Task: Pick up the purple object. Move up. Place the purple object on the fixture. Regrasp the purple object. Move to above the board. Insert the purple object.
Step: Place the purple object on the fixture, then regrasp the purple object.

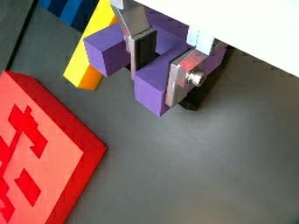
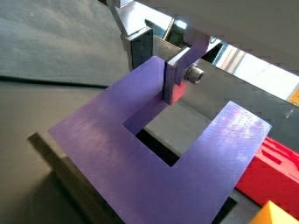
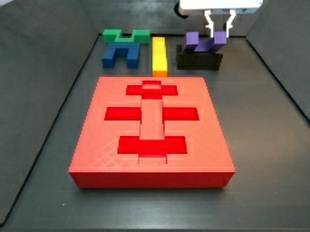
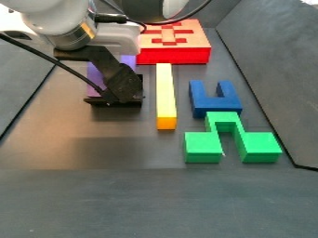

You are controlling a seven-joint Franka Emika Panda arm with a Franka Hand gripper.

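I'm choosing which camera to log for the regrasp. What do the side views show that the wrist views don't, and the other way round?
Only the side views: the green block, the robot arm, and the board entire, with all its recesses.

Only the wrist views: the silver fingers close up, straddling part of the purple object, and its square notch. Whether they clamp it is unclear.

Both: the gripper at the purple object, which sits on the fixture, plus the yellow bar and at least part of the red board.
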